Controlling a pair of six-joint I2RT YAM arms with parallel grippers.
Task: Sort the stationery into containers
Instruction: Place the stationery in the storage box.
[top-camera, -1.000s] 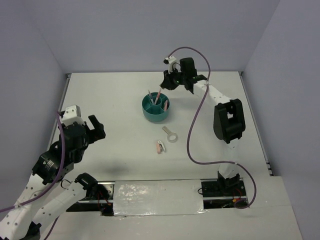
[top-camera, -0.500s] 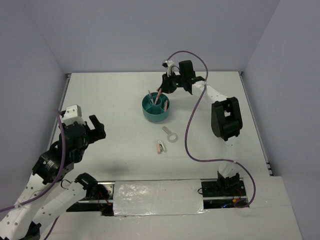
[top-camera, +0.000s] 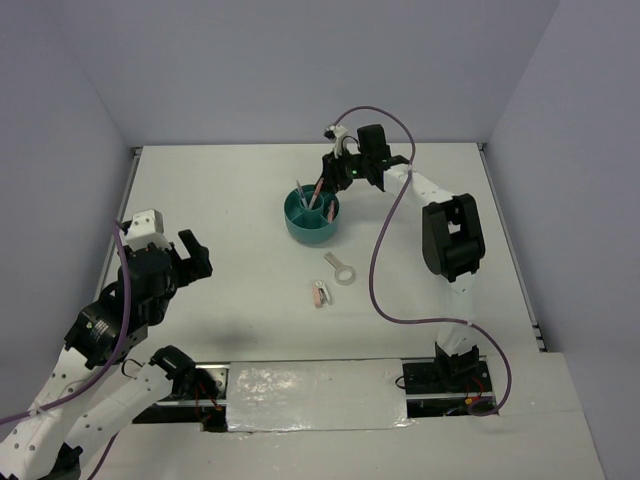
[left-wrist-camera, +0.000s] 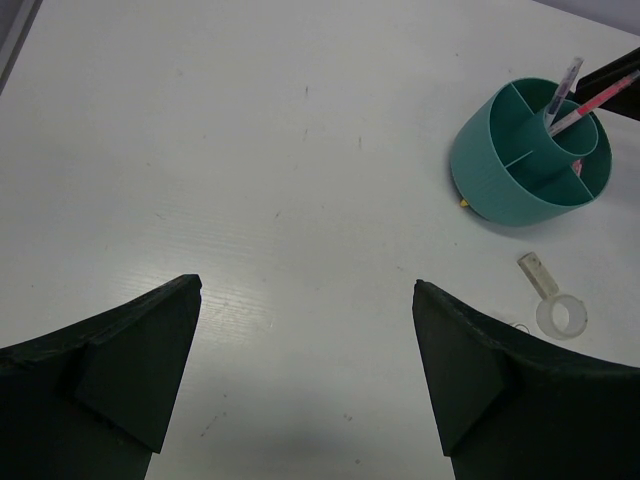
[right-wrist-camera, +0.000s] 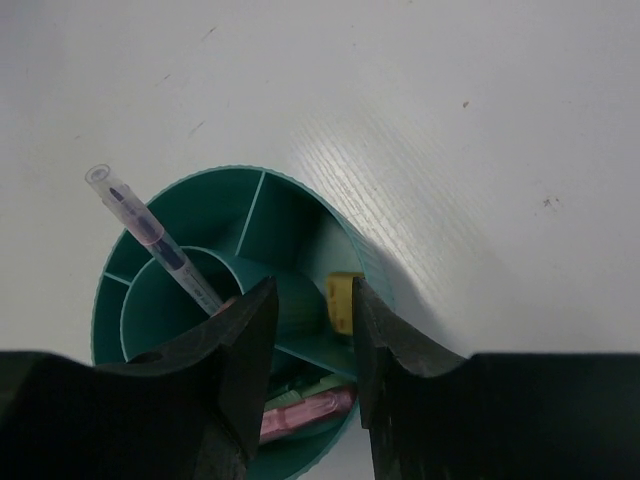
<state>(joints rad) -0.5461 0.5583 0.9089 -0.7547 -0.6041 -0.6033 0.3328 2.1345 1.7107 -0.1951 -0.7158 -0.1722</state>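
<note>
The teal organiser (top-camera: 311, 216) stands at mid-table; it also shows in the left wrist view (left-wrist-camera: 530, 150) and the right wrist view (right-wrist-camera: 200, 215). A grey pen (top-camera: 301, 193) and a pink pen (top-camera: 316, 192) stand in its central cup. My right gripper (top-camera: 338, 172) hovers over its far right rim, open (right-wrist-camera: 312, 300). A yellowish piece (right-wrist-camera: 341, 300) lies in a compartment beside one finger. A pink capsule (right-wrist-camera: 310, 412) and a pale-green capsule (right-wrist-camera: 300, 388) lie in another compartment. The tape ring (top-camera: 346, 274) and the pink-white clip (top-camera: 319, 294) lie on the table. My left gripper (top-camera: 190, 255) is open and empty (left-wrist-camera: 307, 290).
The white table (top-camera: 230, 200) has walls at the left, back and right. The right arm's purple cable (top-camera: 385, 250) loops down over the table to the right of the tape ring. A taped strip (top-camera: 315, 395) runs between the arm bases.
My right gripper has moved left and down, from beside the organiser's far right to just over its rim. The left arm has not moved.
</note>
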